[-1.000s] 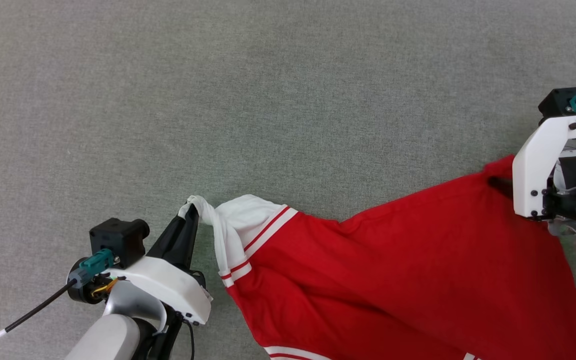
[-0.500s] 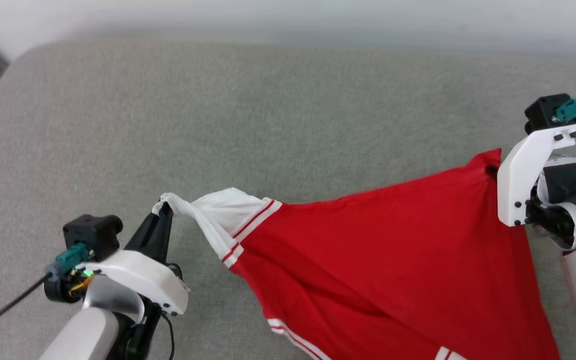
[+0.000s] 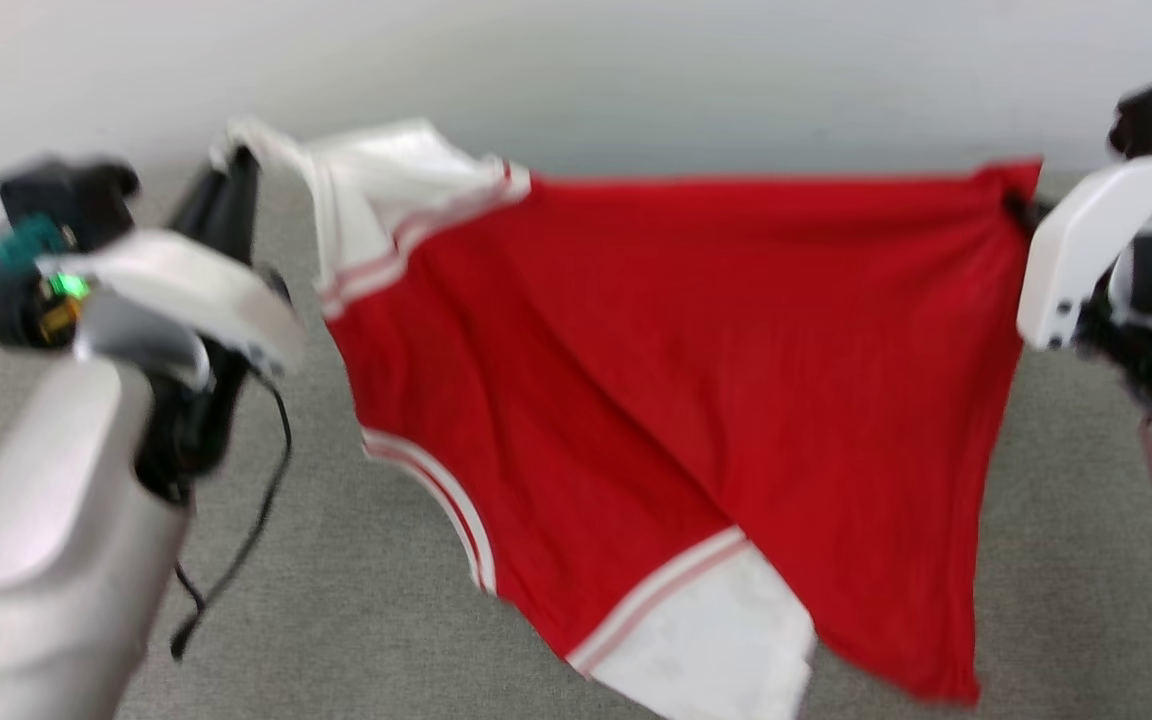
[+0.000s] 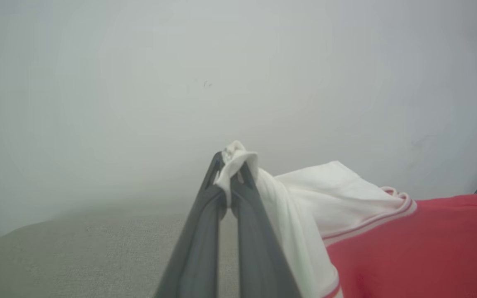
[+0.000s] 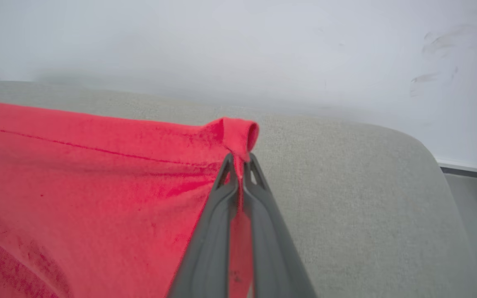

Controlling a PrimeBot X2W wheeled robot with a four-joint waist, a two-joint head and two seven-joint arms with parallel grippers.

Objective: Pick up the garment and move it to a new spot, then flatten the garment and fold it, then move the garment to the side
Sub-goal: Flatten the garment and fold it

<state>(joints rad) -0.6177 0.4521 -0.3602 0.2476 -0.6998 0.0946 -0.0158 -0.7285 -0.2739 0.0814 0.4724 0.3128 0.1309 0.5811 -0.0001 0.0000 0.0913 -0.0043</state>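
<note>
The garment (image 3: 676,380), a red shirt with white sleeves and red-striped trim, hangs stretched in the air between both arms, its lower white sleeve (image 3: 706,640) dangling over the grey cushion. My left gripper (image 3: 241,165) is shut on a bunched white sleeve tip (image 4: 235,159) at the upper left. My right gripper (image 3: 1016,205) is shut on a red corner of the garment (image 5: 238,134) at the upper right. The top edge runs taut between the two grips. The face turned toward me is plain red.
Below lies a grey fabric cushion (image 3: 336,620) with a rounded far right corner (image 5: 412,145). A pale wall (image 3: 636,70) rises just behind it. A black cable (image 3: 236,540) hangs from my left wrist. Bare floor (image 5: 474,215) shows past the cushion's right end.
Both arms have lifted the garment off the cushion and pulled it taut. The right gripper has closed on the red corner. The head camera has tilted up toward the wall.
</note>
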